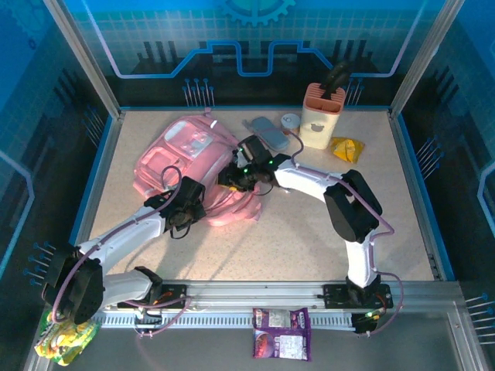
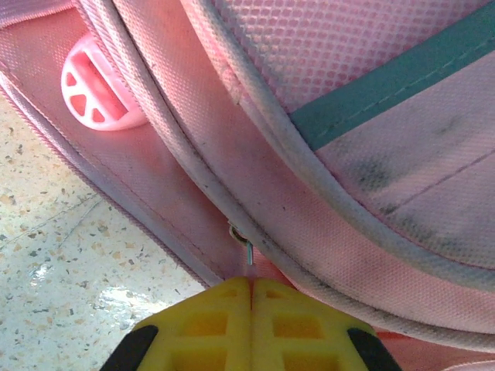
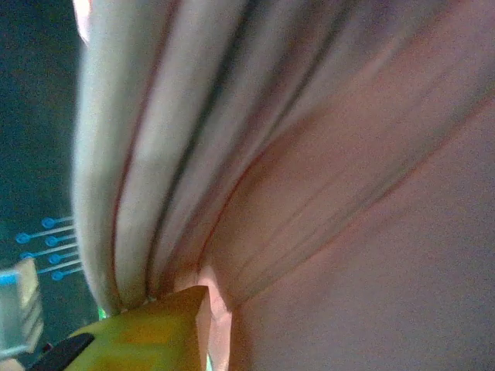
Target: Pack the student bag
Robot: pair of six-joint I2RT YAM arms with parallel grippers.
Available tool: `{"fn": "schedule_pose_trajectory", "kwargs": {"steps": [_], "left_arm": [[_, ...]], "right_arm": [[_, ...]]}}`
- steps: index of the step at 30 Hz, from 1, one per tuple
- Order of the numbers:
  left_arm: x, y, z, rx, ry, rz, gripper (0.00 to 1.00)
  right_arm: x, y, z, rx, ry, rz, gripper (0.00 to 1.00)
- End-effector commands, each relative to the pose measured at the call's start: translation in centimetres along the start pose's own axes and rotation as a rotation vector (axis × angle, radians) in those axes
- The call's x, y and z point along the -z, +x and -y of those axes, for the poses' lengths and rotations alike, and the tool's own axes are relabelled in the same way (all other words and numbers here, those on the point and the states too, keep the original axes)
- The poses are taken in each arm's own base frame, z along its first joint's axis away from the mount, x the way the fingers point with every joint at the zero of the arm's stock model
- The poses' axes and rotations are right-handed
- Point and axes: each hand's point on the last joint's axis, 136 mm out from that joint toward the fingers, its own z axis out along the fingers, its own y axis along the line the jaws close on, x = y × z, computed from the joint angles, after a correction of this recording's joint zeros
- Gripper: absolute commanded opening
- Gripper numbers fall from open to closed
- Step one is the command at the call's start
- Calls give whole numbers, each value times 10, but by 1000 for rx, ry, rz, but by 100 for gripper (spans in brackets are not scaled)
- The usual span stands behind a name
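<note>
The student bag (image 1: 186, 151), a soft pink backpack with pale pockets, lies at the back left of the table. My left gripper (image 1: 190, 207) is at the bag's near edge. In the left wrist view its yellow fingers (image 2: 209, 317) are pressed together on a thin metal zipper pull hanging from a small metal link (image 2: 247, 252) on the bag (image 2: 371, 69). My right gripper (image 1: 232, 179) is pushed against the bag's right side. In the right wrist view one yellow finger (image 3: 155, 328) shows beside folds of pink fabric (image 3: 325, 193); the other finger is hidden, so its opening is unclear.
At the back stand a peach pen holder (image 1: 323, 116), a grey pencil case (image 1: 267, 131), a small round tin (image 1: 290, 122) and a yellow packet (image 1: 346, 147). A purple packet (image 1: 281, 332) lies by the front rail. A yellow-green packet (image 1: 66, 340) sits at the near left corner.
</note>
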Motion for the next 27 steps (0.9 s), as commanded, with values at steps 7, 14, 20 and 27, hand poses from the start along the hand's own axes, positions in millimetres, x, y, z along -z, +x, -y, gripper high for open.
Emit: {"fn": "schedule_pose_trajectory", "kwargs": {"steps": [7, 14, 20, 27], "left_arm": [[11, -10, -31, 9, -133, 77, 0], [6, -35, -63, 109, -157, 132, 0], [0, -57, -65, 133, -156, 145, 0], [5, -48, -53, 119, -80, 93, 24]], "right_arm": [[15, -1, -24, 59, -44, 49, 0], [27, 15, -14, 60, -36, 29, 0], [27, 26, -13, 74, -23, 31, 0], [51, 20, -23, 174, -6, 89, 42]]}}
